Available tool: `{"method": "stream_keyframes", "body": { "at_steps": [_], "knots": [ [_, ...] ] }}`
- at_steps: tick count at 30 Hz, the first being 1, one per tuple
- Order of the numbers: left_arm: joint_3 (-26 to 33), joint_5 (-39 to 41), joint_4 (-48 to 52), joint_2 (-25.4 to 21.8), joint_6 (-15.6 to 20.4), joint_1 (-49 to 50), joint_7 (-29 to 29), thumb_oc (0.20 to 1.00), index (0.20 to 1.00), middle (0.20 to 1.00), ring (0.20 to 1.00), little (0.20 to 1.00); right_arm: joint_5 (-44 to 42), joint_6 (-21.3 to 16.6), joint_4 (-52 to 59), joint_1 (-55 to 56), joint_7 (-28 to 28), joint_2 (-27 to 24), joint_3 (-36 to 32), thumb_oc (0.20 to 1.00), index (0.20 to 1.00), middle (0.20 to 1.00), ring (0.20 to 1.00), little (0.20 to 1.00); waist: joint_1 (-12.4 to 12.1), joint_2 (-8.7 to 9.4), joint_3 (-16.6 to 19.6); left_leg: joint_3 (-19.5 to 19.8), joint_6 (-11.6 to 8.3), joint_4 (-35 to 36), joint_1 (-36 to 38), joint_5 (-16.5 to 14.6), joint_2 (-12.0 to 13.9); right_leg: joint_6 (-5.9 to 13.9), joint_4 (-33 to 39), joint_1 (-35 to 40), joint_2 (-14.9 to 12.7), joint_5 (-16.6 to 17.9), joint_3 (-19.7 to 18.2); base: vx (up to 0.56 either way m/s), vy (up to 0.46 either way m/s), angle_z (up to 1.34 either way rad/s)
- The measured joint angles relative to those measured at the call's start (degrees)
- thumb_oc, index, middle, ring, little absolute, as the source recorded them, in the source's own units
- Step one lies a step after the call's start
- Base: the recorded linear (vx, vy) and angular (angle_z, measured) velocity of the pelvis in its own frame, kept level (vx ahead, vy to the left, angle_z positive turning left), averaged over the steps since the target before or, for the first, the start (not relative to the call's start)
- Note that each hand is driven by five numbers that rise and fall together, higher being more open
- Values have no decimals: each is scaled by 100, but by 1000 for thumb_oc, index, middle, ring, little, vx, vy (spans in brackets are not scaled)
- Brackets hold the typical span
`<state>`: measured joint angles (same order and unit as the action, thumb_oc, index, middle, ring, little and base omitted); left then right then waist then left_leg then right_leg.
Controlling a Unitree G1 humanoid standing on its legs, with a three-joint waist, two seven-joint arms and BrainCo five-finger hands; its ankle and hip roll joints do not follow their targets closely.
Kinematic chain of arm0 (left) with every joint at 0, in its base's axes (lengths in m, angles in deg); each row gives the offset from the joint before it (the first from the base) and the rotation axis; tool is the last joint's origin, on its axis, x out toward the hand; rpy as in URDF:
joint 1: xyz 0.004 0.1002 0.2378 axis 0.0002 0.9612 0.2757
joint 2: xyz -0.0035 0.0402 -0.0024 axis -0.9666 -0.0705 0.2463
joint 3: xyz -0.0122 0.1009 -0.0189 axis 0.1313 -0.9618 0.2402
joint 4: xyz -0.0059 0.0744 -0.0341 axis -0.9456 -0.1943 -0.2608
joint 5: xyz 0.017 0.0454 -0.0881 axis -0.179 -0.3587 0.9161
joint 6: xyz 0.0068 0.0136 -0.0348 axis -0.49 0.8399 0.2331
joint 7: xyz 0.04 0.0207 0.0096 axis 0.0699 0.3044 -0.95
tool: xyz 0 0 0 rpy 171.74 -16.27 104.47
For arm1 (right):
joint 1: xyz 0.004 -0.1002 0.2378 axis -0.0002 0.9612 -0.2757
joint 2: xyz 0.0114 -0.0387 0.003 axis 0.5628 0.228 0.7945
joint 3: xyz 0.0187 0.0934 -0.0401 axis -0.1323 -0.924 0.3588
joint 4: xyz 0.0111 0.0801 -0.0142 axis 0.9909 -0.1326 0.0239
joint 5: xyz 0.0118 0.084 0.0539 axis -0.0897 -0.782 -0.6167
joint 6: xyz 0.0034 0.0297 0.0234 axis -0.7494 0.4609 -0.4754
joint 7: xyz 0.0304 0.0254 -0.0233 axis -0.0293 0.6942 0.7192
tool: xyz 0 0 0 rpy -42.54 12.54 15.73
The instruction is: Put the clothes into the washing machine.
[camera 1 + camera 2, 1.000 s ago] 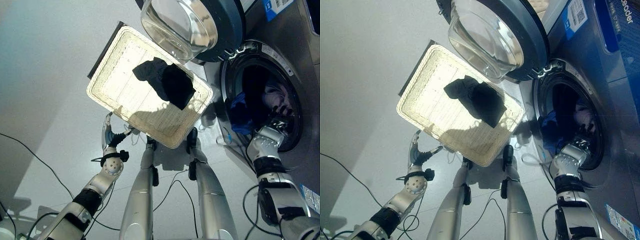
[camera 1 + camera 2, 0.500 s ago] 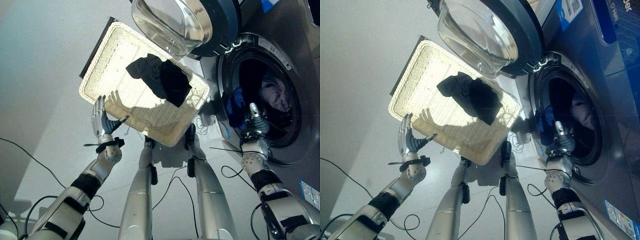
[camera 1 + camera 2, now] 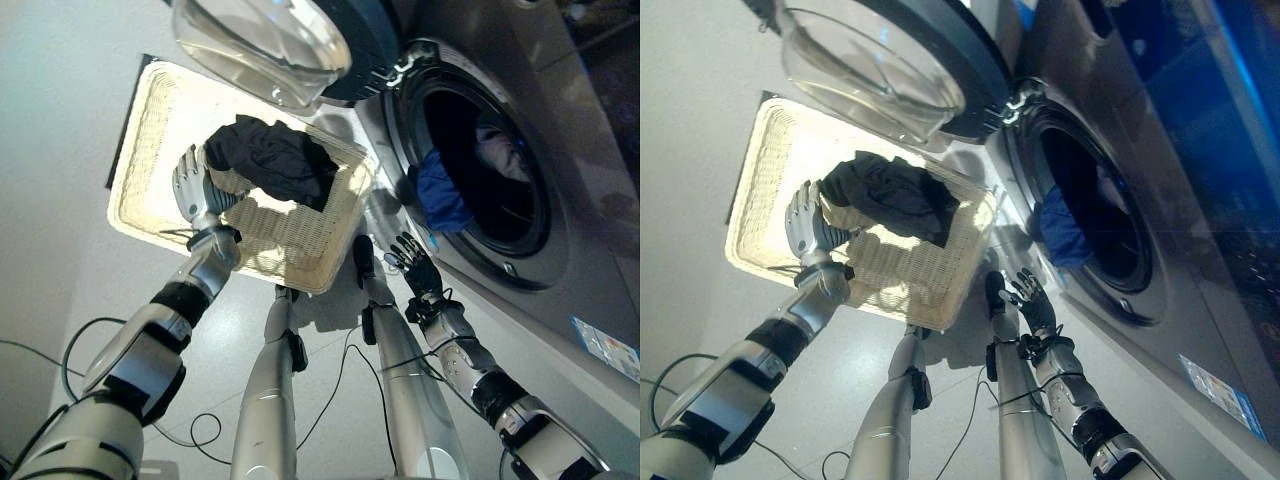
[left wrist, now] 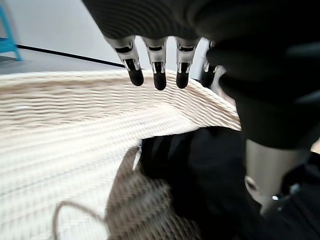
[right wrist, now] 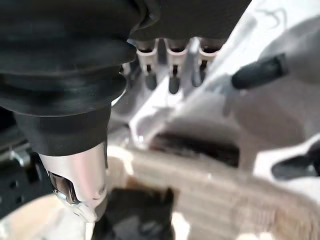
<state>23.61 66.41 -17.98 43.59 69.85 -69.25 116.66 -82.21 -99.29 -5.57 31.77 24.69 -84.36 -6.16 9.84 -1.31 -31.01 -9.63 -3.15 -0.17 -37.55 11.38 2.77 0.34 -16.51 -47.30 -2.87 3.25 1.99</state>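
Observation:
A heap of black clothes (image 3: 268, 160) lies in a cream wicker basket (image 3: 135, 215) on the floor. My left hand (image 3: 198, 200) is open over the basket, fingers straight, just to the left of the heap and not holding it. The left wrist view has its fingertips (image 4: 158, 80) above the basket wall, with the black clothes (image 4: 210, 170) below. The washing machine drum (image 3: 530, 270) stands open on the right, with a blue cloth (image 3: 437, 192) at its mouth and a pale cloth (image 3: 497, 150) deeper in. My right hand (image 3: 418, 275) is open and holds nothing, below the drum's mouth.
The round glass door (image 3: 255, 40) of the washing machine hangs open over the basket's far corner. Grey floor lies to the left of the basket. The machine's grey front panel (image 3: 590, 200) runs along the right.
The camera has shifted. My right hand has come out of the drum and now hangs below its mouth. My left hand has moved from beside the basket to over it, by the black clothes.

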Motion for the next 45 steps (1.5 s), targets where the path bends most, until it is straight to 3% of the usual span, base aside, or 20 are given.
{"method": "stream_keyframes", "body": {
  "at_steps": [6, 16, 22, 23, 24, 25, 27, 28, 31, 33, 38, 42, 45],
  "knots": [
    [-387, -83, -628, 190, -184, -384, -569, 1000, 1000, 1000, 1000, 1000, -13, -10, -77, -48, -16, -65, 36, 1000, 1000, 1000, 1000, 1000, 90, 36, 1, -30, -61, -146, -20, -77, 54, -5, -17, 0, 47, 3, -17, 38, 15, -5],
    [-335, 67, -1427, 312, -864, -884, -918, 1000, 1000, 1000, 1000, 1000, -141, -19, 70, 19, -27, 45, 189, 1000, 1000, 1000, 1000, 1000, 366, 487, 60, -156, -56, -519, -409, -280, 121, -2, -38, -299, 101, 30, -133, 45, -12, -6],
    [-315, 340, -1815, 350, -938, -1064, -837, 1000, 1000, 1000, 1000, 1000, -228, -13, 447, 189, 26, 66, 477, 1000, 1000, 1000, 1000, 1000, 489, 718, 102, -202, -68, -634, -429, -367, 162, -34, -15, -280, 124, 58, -124, 14, -45, -5],
    [-311, 450, -1850, 328, -916, -1096, -833, 589, 589, 589, 589, 589, -236, -15, 476, 214, 51, 67, 510, 1000, 1000, 1000, 1000, 1000, 503, 735, 112, -203, -77, -641, -434, -374, 164, -34, -11, -281, 124, 58, -124, 16, -55, -2],
    [-305, 697, -1846, 364, -797, -1126, -833, 363, 363, 363, 363, 363, -243, -15, 480, 254, 58, 74, 525, 1000, 1000, 1000, 1000, 1000, 498, 753, 123, -203, -98, -658, -450, -390, 174, -32, 7, -281, 136, 57, -125, 19, -74, -3],
    [-171, 972, -1823, 340, -591, -1134, -800, 200, 200, 200, 200, 200, -281, -16, 508, 281, 56, 76, 548, 1000, 1000, 1000, 1000, 1000, 488, 765, 130, -202, -99, -667, -472, -389, 191, -20, 38, -281, 148, 67, -125, 22, -78, -1],
    [502, 2016, -1738, 310, 157, -1169, -651, 200, 200, 200, 200, 200, -395, -19, 558, 354, 45, 99, 552, 1000, 1000, 1000, 1000, 1000, 462, 767, 132, -183, -108, -670, -523, -394, 224, 1, 81, -297, 174, 88, -102, 13, -67, 3],
    [843, 2792, -1704, 283, 728, -1173, -643, 200, 200, 200, 200, 200, -450, -19, 567, 403, 48, 127, 557, 1000, 1000, 1000, 1000, 1000, 457, 770, 133, -161, -102, -668, -539, -384, 232, -2, 92, -296, 176, 93, -77, 0, -82, 6],
    [1127, 3987, -1322, 261, 1744, -926, -850, 200, 200, 200, 200, 200, -455, -24, 619, 536, 30, 217, 536, 1000, 1000, 1000, 1000, 1000, 445, 801, 155, -123, -91, -683, -608, -379, 239, 26, 142, -304, 168, 114, -6, -9, -80, 6],
    [1140, 4272, -881, 385, 2284, -628, -1319, 200, 200, 200, 200, 200, -452, -22, 695, 595, -13, 360, 548, 1000, 1000, 1000, 1000, 1000, 455, 894, 198, -72, -57, -668, -689, -342, 231, 22, 207, -334, 168, 143, 25, -35, -51, 10],
    [934, 4298, -706, 1060, 2535, -437, -1666, 200, 200, 200, 200, 200, -454, -22, 867, 563, -39, 602, 541, 1000, 1000, 1000, 1000, 1000, 486, 1127, 187, 4, -18, -623, -723, -313, 151, -9, 224, -341, 107, 182, 38, -45, -32, 7],
    [811, 4061, -692, 1200, 2610, -446, -1500, 200, 200, 200, 200, 200, -453, -22, 889, 567, -39, 654, 545, 1000, 1000, 1000, 1000, 1000, 500, 1150, 191, 47, -14, -635, -695, -312, 127, -9, 215, -303, 87, 181, 42, -34, 9, 1],
    [821, 3971, -693, 974, 2611, -408, -1314, 200, 200, 200, 200, 200, -457, -35, 851, 658, 21, 626, 539, 1000, 1000, 1000, 1000, 1000, 477, 1149, 191, 73, -8, -666, -642, -293, 134, 18, 113, -270, 80, 148, 83, -40, -6, 3]
  ]
}}
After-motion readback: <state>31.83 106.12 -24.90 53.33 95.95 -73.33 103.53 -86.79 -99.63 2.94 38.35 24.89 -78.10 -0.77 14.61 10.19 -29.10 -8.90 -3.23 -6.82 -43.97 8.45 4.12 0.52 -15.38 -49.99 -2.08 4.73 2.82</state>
